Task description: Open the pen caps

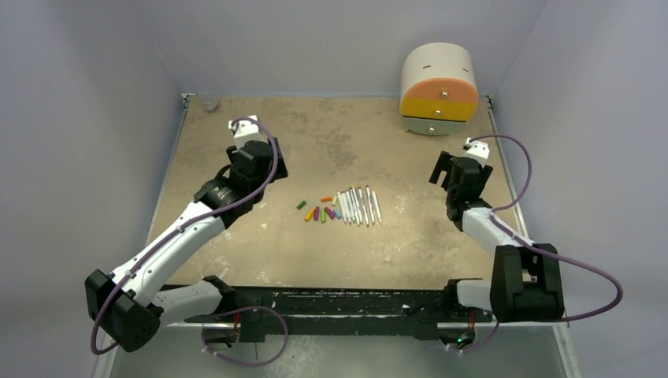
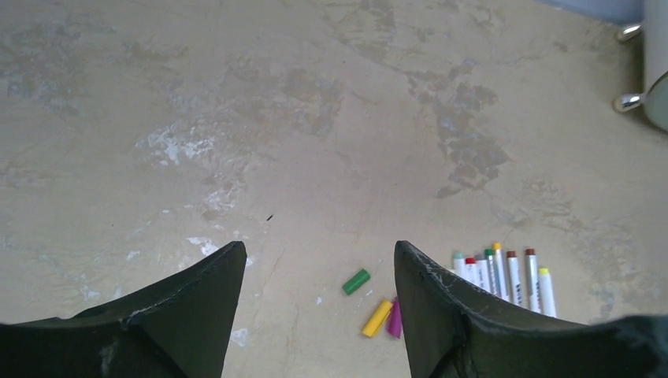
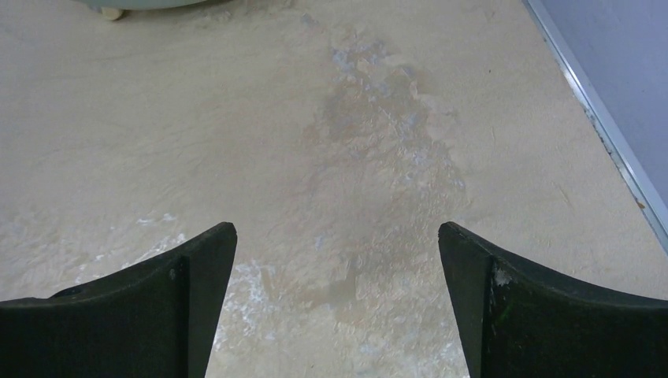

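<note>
The pens (image 1: pixel 361 206) lie in a row at table (image 1: pixel 331 142) centre. The caps (image 1: pixel 319 211) lie loose just beside them at 9 o'clock.

The left arm is bent over the table. The left gripper (image 2: pixel 319 246) is spread open, holding nothing, at 10 o'clock from the caps. The right gripper (image 3: pixel 337 226) is wide open and empty, well apart from the pens at 2 o'clock.

The left wrist view and the top view resolve the green cap (image 2: pixel 356 281). The right wrist view shows none. Only the top view shows the whole drawer unit (image 1: pixel 439 88).
</note>
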Action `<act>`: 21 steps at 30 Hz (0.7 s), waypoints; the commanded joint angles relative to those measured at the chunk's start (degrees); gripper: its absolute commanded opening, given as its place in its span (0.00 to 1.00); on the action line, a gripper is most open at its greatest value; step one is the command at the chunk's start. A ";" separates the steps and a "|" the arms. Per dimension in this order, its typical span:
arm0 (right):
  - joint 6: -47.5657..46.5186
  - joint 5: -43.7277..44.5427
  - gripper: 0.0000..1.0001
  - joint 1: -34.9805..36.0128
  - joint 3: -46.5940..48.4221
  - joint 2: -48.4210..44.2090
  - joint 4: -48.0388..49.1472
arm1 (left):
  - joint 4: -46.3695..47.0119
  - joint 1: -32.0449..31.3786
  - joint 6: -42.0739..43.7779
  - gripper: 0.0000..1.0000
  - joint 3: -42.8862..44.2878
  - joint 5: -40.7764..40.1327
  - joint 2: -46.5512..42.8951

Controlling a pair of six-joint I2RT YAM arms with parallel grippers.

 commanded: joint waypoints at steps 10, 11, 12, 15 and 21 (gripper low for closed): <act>-11.74 0.19 1.00 -1.88 -5.45 11.11 38.65 | 13.19 0.24 1.24 0.66 -10.55 -2.67 3.13; -11.65 0.45 1.00 -2.22 -4.96 12.21 39.99 | 14.19 0.25 1.31 0.66 -11.10 -2.57 3.62; -11.73 0.52 1.00 -2.65 -4.47 13.46 41.54 | 15.02 0.27 1.46 0.66 -11.39 -2.46 4.10; -12.14 0.24 1.00 -4.11 -3.20 17.15 45.61 | 15.83 0.40 2.06 0.67 -11.70 -2.44 5.64; -13.05 -2.02 1.00 -4.55 -6.94 16.40 51.28 | 19.32 2.38 3.51 0.67 -14.91 -2.08 6.19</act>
